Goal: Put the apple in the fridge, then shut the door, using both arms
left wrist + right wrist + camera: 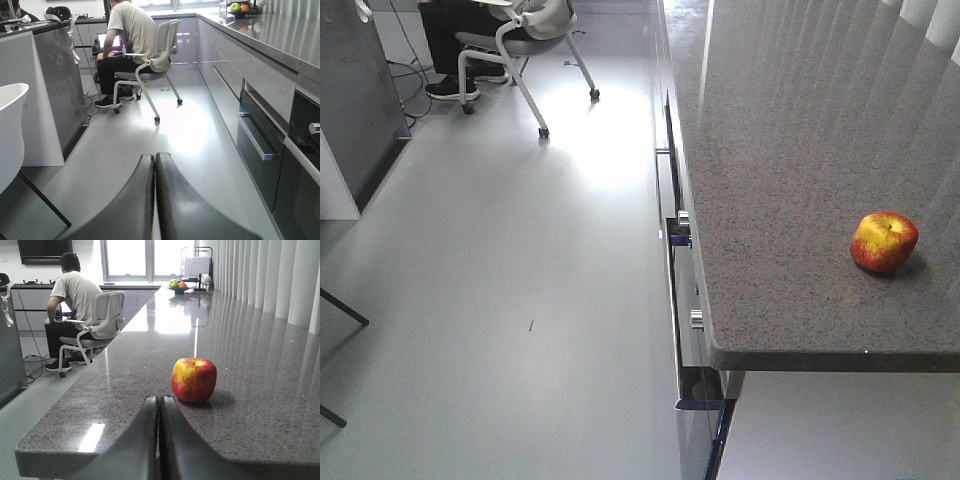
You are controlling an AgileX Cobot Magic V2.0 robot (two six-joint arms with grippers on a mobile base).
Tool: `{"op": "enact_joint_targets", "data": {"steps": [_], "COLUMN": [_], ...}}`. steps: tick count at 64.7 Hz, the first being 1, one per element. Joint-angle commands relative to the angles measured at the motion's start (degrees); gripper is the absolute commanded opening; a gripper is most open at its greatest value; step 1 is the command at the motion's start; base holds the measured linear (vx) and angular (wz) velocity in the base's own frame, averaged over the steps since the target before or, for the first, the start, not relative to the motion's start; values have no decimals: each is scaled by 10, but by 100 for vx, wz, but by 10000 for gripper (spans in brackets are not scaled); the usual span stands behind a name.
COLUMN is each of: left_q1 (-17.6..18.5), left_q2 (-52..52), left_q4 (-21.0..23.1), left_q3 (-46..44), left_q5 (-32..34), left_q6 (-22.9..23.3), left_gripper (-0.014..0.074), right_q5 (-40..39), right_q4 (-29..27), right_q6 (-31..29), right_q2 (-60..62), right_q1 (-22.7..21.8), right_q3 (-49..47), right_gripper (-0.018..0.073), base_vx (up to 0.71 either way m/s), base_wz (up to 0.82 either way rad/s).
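The apple point(885, 241), red with yellow patches, sits upright on the dark speckled counter point(790, 150) near its front right corner. In the right wrist view the apple point(194, 379) is just ahead of and slightly right of my right gripper point(159, 399), which is shut and empty over the counter's near edge. My left gripper point(155, 156) is shut and empty, out over the grey floor of the aisle. A dark grey unit point(62, 85) with a white side stands at the left; I cannot tell whether it is the fridge. No open door or white fridge interior shows.
A person point(130, 40) sits on a white wheeled chair point(525, 45) at the aisle's far end. Drawers with metal handles point(255, 145) run under the counter. A fruit bowl point(177, 286) stands at the counter's far end. A white curved seat point(10, 130) is at the near left.
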State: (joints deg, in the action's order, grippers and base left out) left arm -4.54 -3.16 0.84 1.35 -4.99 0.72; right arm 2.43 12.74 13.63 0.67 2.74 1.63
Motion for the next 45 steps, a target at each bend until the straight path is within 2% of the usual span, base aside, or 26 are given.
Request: {"op": "enact_joint_targets", "data": {"steps": [1, 45], "left_q1": [5, 5], "left_q2": [-4, -4], "left_q4": [1, 1], "left_q3": [-12, -12], "left_q5": [39, 39], "left_q6": [4, 4], "left_gripper": [-6, -6], "right_q5": [-38, -38], "right_q4": [5, 5], "right_q6": [-5, -5], "right_q2": [7, 7], "right_q1": [0, 0], "right_q3": [-1, -1], "right_gripper": [-3, -3], "base_vx": [0, 0], "base_wz": [0, 0]}}
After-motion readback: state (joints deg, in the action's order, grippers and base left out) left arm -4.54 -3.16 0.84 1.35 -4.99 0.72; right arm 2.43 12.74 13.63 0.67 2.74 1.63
